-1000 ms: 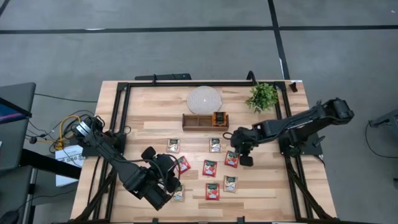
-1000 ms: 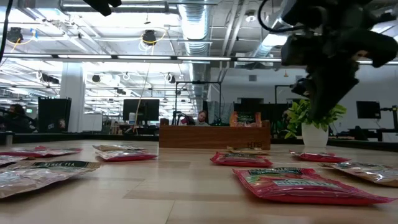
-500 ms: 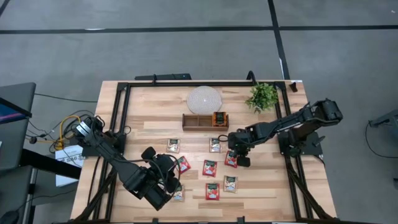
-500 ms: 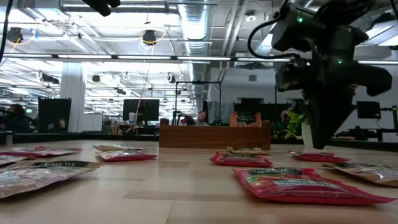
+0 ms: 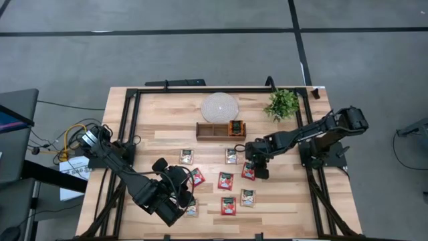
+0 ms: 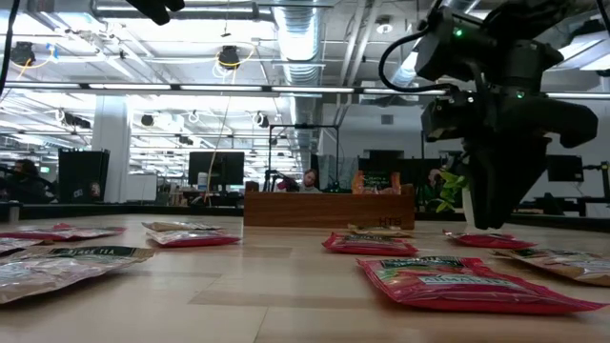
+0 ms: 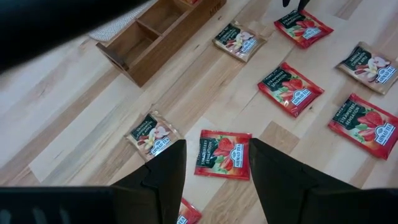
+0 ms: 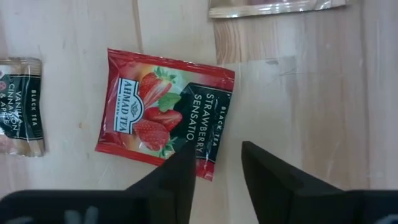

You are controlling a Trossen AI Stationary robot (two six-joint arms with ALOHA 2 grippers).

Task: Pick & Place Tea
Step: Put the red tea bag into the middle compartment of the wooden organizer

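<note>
Tea sachets (image 5: 226, 181) — flat red and beige squares — lie mid-desk below the brown wooden tray (image 5: 221, 129); right gripper (image 8: 214, 163) spread over one edge, left gripper (image 7: 214, 163) spread — empty.

Tea sachets (image 5: 226, 181) before tray (image 5: 221, 130)
</note>
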